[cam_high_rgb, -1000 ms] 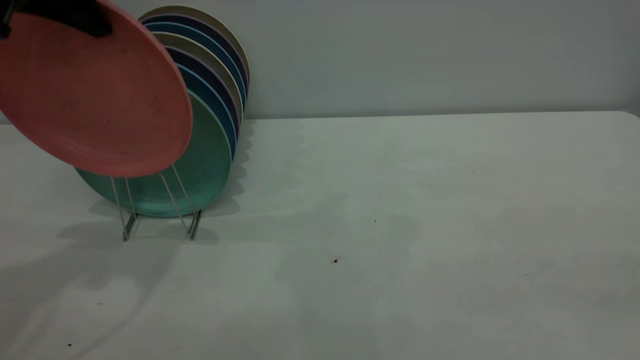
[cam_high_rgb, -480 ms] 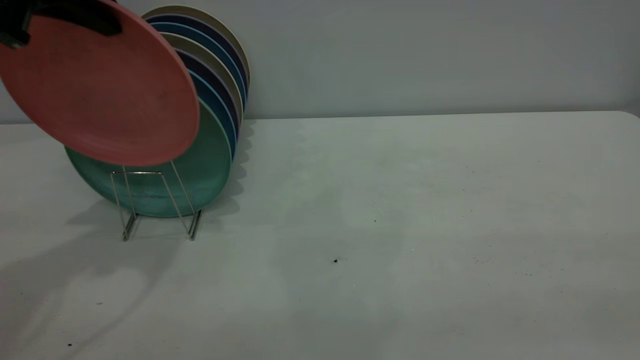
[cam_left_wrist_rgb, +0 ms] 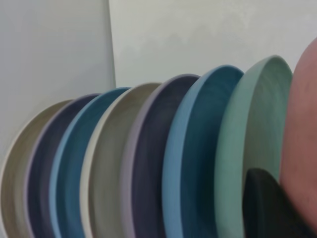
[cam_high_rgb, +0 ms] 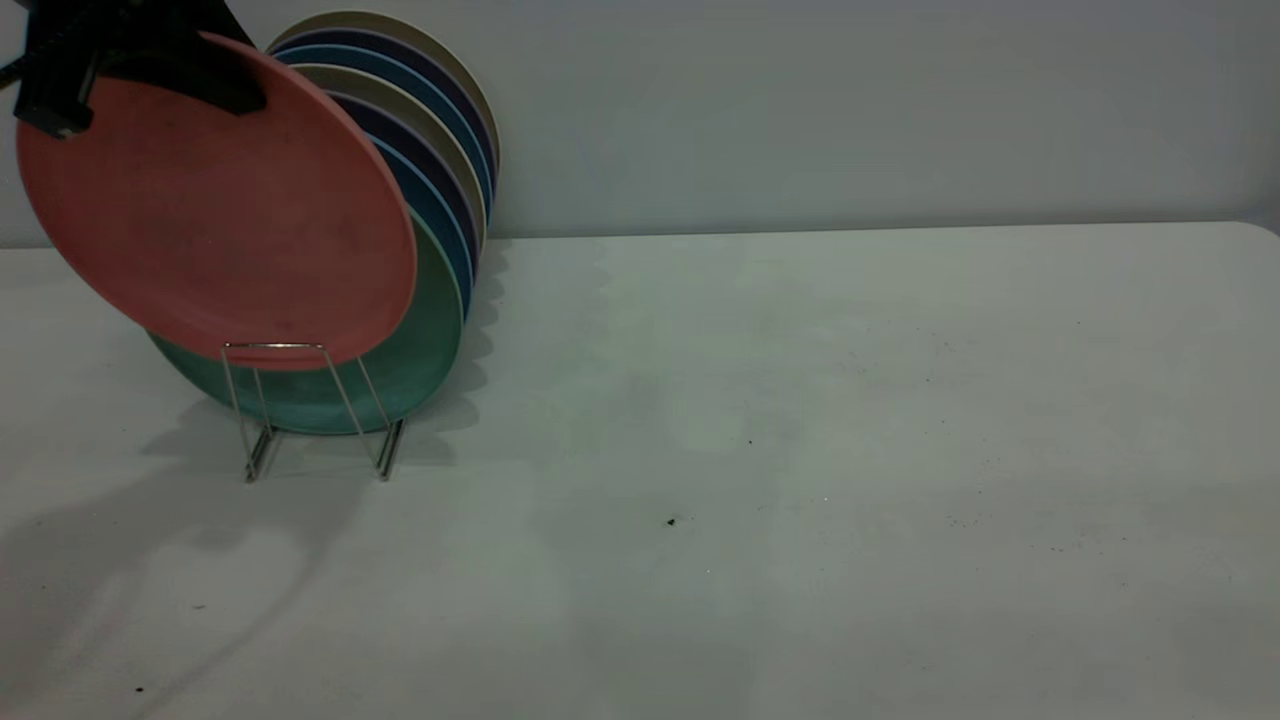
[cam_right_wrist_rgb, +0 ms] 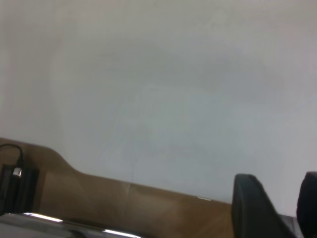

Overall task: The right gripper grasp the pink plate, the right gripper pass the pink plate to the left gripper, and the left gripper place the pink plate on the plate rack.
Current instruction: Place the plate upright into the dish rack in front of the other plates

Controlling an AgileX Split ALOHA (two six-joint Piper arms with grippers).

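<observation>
Left claw (cam_high_rgb: 130,70) clamps the pink plate (cam_high_rgb: 220,200) by its upper rim; the plate hangs tilted below it, bottom edge just behind the plate rack's front wire, before the teal plate (cam_high_rgb: 415,350).

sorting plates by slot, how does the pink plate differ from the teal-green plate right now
The pink plate is salmon, held at its upper rim by the left pincer, tilted and hanging with its bottom edge just entering the plate rack. The teal-green plate is green, ungripped and seated in the rack behind it. Both are round and look alike in size.
</observation>
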